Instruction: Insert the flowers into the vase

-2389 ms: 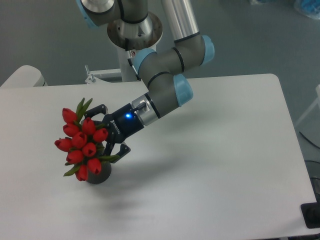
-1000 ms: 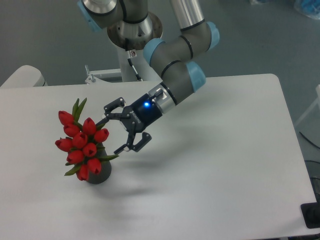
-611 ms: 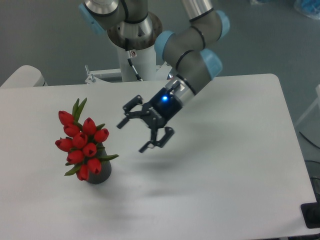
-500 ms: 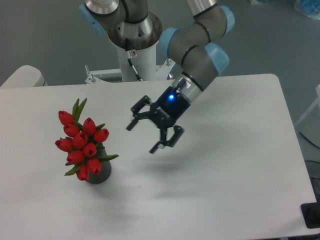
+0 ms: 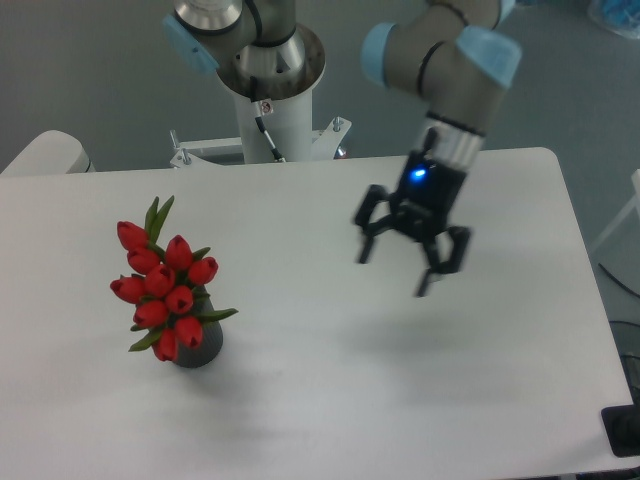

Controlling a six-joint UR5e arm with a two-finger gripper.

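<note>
A pale rounded object (image 5: 45, 152) is partly seen at the far left edge, behind the tabletop (image 5: 300, 400). The flowers (image 5: 163, 290), a tight bunch of red closed tulip buds with narrow green leaves, are seen standing in the vase (image 5: 197, 345) on the left part of the white tabletop; the bunch is tilted up and to the left and is spread wider than the vase. Only the lower right part of the dark vase is shown, the rest being covered by buds and leaves. A faint shadow is cast on the tabletop to the right of the vase. The arm's white base column (image 5: 270, 110) is seen behind the far edge of the tabletop, near the middle. Further right, the claw (image 5: 397, 271) is held above the tabletop, well apart from the flowers and the vase, pointed downward. Its two dark fingers (image 5: 365, 240) are spread wide apart and nothing is gripped between them. A blue light is lit on the wrist just above the claw. The grey and light-blue arm joints (image 5: 450, 60) are seen above it at the upper right. A dark object (image 5: 622, 430) is partly seen at the bottom right corner.
</note>
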